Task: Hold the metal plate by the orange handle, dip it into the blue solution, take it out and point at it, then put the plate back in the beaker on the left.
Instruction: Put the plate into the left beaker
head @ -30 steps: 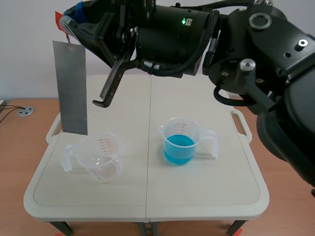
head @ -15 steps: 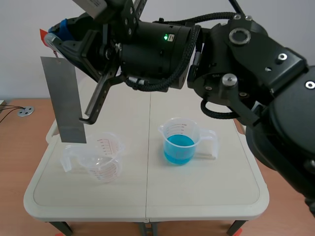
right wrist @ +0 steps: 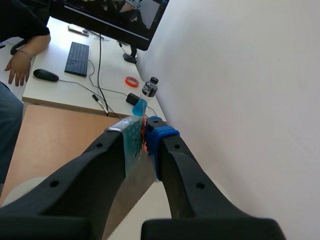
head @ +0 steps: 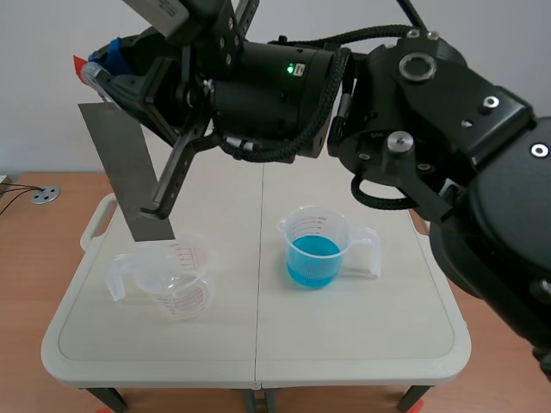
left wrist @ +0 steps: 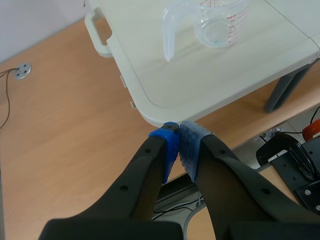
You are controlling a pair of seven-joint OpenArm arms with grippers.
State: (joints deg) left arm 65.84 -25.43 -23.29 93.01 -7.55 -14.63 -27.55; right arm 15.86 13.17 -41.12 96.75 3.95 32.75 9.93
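Note:
My right gripper (head: 96, 69) reaches in high across the table's left side and is shut on the orange handle (head: 81, 64) of the grey metal plate (head: 129, 168). The plate hangs tilted, its lower end just over the rim of the empty clear beaker (head: 176, 280). In the right wrist view the handle (right wrist: 143, 131) sits pinched between the pads, with the plate (right wrist: 131, 197) below. The beaker of blue solution (head: 314, 251) stands right of centre. My left gripper (left wrist: 179, 145) is shut on nothing, over the wooden desk off the table's corner, with the empty beaker (left wrist: 216, 22) ahead of it.
The white table (head: 258, 344) has carry handles (head: 96, 222) at its sides. A metal disc (head: 43, 195) lies on the wooden desk to the left. A black clamp (left wrist: 292, 157) sits under the table's corner. A person's hand (right wrist: 20, 65) rests on a desk far behind.
The right arm carried the plate to the left, then tilted it, so its lower end swung right toward the empty beaker's rim.

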